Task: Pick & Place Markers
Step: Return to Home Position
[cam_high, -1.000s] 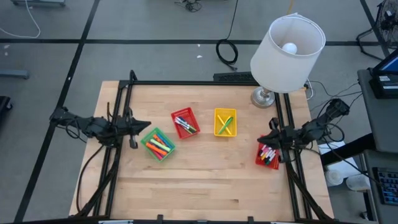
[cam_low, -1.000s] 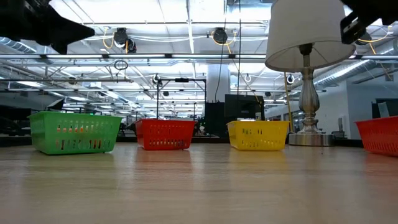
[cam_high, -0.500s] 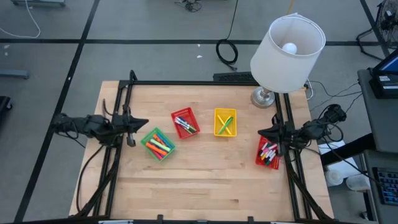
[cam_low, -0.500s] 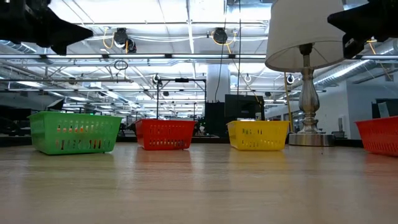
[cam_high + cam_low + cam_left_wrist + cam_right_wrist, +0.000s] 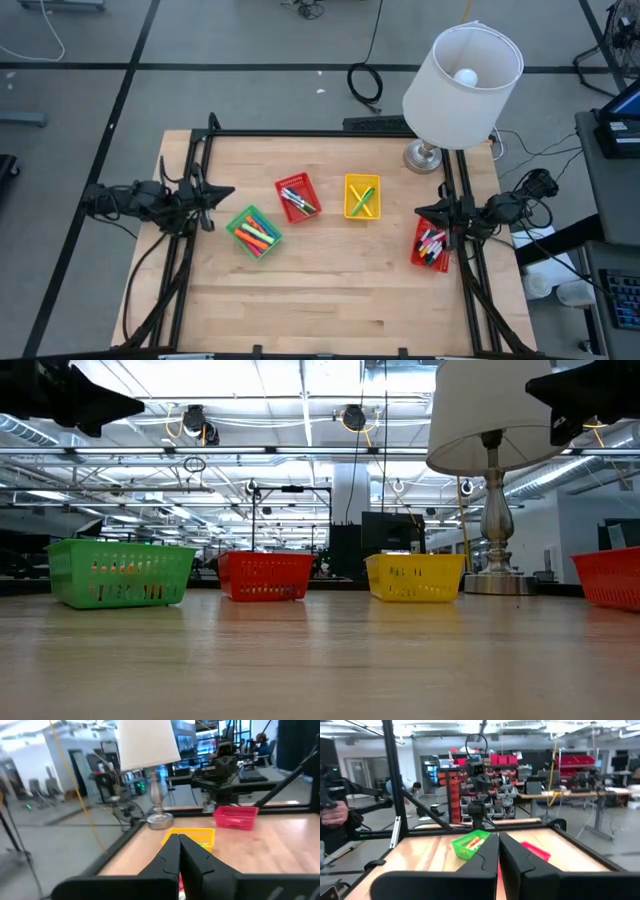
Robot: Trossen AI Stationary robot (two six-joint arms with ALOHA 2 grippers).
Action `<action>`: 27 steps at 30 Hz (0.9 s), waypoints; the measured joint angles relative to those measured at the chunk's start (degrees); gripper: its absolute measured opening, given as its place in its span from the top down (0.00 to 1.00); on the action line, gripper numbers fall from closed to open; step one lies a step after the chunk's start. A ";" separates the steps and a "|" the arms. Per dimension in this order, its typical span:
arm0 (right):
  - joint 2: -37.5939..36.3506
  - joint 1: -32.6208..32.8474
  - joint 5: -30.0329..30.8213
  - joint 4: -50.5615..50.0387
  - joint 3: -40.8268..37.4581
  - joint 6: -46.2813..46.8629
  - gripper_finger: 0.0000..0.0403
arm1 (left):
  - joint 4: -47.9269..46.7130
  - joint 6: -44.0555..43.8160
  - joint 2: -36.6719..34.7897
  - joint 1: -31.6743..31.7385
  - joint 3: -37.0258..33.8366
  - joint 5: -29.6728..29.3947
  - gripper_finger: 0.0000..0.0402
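Wood shows bare across the table (image 5: 330, 290): no markers lie loose on it, but the sorting isn't finished. The markers (image 5: 256, 234) rest in the green basket (image 5: 232, 226), the middle red basket (image 5: 283, 184), the yellow basket (image 5: 348, 180) and the right red basket (image 5: 414, 258). Those in the green basket lie flat, long axes diagonal along its length; the yellow basket's pair crosses. The left jaws, at the table's left edge, are clenched empty; so are the right jaws, above the right red basket.
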 joint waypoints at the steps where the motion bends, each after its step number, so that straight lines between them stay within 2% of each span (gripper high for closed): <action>1: 0.00 -0.34 0.04 -0.58 -0.01 0.83 1.00 | -0.58 -1.51 0.00 0.95 0.00 1.38 1.00; 5: 0.02 -0.89 -0.13 1.62 -2.20 0.74 1.00 | 0.33 -3.51 -0.01 3.67 -2.00 10.96 1.00; 8: 0.04 -0.76 -2.35 10.06 -5.74 -4.25 1.00 | 2.89 -1.44 -0.02 4.16 -4.33 16.98 1.00; 12: 0.08 -0.76 -4.55 21.20 -9.82 -10.22 1.00 | 5.60 0.03 0.00 4.18 -7.45 17.19 1.00; 17: 0.02 -0.76 -4.63 19.43 -10.88 -11.08 1.00 | 6.61 2.12 0.00 4.12 -10.33 18.96 1.00; 21: 0.06 -1.32 -6.83 15.98 -11.07 -7.43 1.00 | 9.33 2.36 0.12 4.13 -12.77 23.01 1.00; 24: 0.05 -3.28 -13.33 15.60 -11.69 -4.55 1.00 | 12.38 5.13 -0.05 4.12 -14.08 26.28 1.00; 27: 0.43 -6.16 -19.64 15.72 -11.69 -3.32 1.00 | 12.41 6.14 0.00 4.30 -14.05 26.03 1.00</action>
